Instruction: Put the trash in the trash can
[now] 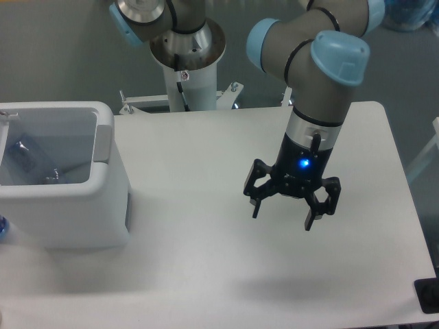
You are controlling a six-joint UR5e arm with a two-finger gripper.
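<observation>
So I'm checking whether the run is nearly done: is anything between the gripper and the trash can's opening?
Nothing visible. The open, empty gripper hangs over bare table, right of the trash can. Only tabletop lies between them. Something bluish lies inside the can.
</observation>
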